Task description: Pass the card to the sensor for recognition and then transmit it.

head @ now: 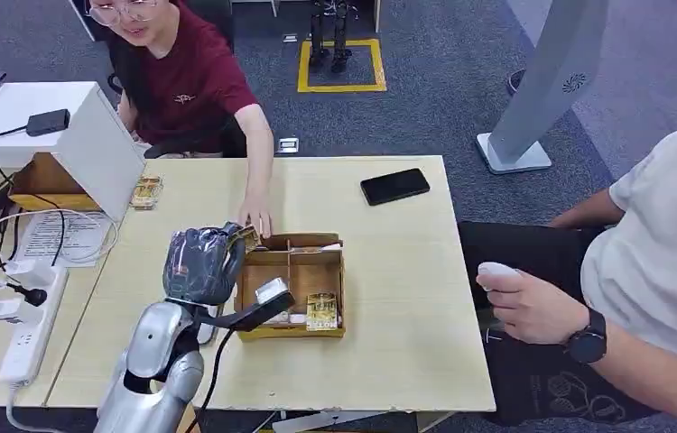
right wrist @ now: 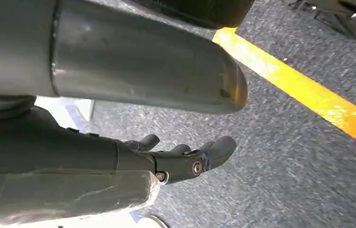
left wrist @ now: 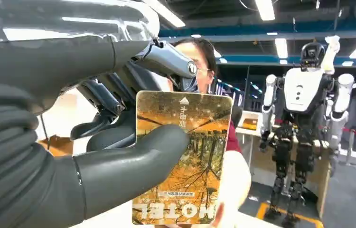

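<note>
Left wrist view gives you the left hand (left wrist: 119, 142) pinching an orange hotel key card (left wrist: 182, 156) between thumb and fingers, raised above the cardboard tray (head: 292, 298) on the table. Your right hand (right wrist: 185, 159) hangs over grey carpet, fingers loose, holding nothing.

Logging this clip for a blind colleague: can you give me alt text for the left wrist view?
The robot's left hand holds a hotel key card printed with orange autumn trees, its thick grey thumb pressed across the card's face and darker fingers behind it. A person in a dark red top is partly hidden behind the card, and a white humanoid robot stands in the background.
</note>
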{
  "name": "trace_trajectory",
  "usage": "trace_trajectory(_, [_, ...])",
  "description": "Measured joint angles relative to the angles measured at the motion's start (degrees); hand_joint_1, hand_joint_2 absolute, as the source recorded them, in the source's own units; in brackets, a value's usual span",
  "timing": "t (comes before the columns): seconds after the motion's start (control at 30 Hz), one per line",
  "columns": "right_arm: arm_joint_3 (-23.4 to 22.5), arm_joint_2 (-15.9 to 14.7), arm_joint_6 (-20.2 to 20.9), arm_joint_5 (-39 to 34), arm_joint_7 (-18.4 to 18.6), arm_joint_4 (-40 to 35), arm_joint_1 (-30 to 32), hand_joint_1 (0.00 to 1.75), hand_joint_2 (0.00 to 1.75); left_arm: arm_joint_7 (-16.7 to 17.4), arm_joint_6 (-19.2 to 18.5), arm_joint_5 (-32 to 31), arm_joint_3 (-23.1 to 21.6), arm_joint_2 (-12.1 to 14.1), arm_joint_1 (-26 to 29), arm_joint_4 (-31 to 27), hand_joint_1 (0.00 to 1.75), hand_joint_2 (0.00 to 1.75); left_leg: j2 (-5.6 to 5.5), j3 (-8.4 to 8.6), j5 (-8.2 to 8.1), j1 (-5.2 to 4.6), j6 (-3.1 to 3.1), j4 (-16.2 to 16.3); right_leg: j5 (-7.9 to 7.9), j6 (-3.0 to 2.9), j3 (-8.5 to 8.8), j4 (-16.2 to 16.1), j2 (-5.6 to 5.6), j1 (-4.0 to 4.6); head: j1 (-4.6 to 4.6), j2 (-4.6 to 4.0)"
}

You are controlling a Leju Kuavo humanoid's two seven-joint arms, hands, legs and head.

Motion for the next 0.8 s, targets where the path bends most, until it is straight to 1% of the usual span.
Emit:
trace_trajectory(0.17, [1.0,0.0,0.74,0.0,1.18,0.0,-0.57,0.0,0.0,0.26,-0.5,-0.52,1.86,-0.33,-3.75,3.61,1.75,1.75,0.0,0.0,0.0,0.0,0.0,0.0,0.0,0.0,0.0,0.01,0.0,0.0,0.0,0.0])
trace_trajectory(0.33, [1.51,0.0,0.79,0.0,1.24,0.0,-0.75,0.0,0.0,0.33,-0.61,-0.83,2.64,-0.5,-5.5,5.59,1.75,1.75,0.0,-0.02,-0.01,0.0,0.0,0.0,0.0,0.0,-0.01,0.01,0.0,0.0,0.0,0.0])
trace_trajectory(0.43, [2.23,0.0,0.9,0.0,1.24,0.0,-0.89,0.0,0.0,1.42,-1.88,-1.36,3.45,-0.81,-6.9,7.15,1.75,1.75,-0.03,-0.04,-0.01,0.0,0.0,0.0,-0.01,0.0,-0.03,0.0,-0.01,0.0,0.0,0.0])
trace_trajectory(0.57, [3.21,0.13,0.9,0.0,0.87,0.0,-1.47,0.0,0.0,3.49,-2.45,-3.17,5.87,-0.83,-10.89,11.46,1.75,1.75,-0.01,-0.02,0.03,0.0,-0.01,0.0,0.04,-0.05,-0.02,0.01,0.0,0.0,0.0,0.0])
trace_trajectory(0.67, [3.78,0.31,0.87,0.0,0.78,0.0,-1.79,0.0,0.0,3.74,-2.4,-3.65,7.86,-0.83,-13.0,14.33,1.75,1.75,-0.01,-0.02,0.07,0.01,-0.02,0.0,0.05,-0.06,-0.02,0.02,0.0,0.01,0.0,0.0])
trace_trajectory(0.8, [3.93,0.46,0.85,0.0,0.78,0.0,-1.87,0.0,0.0,3.78,-2.25,-4.04,9.27,-0.9,-13.98,16.43,1.75,1.75,0.0,-0.03,0.07,0.01,-0.02,0.0,0.05,-0.06,-0.03,0.02,0.02,0.01,0.0,0.0])
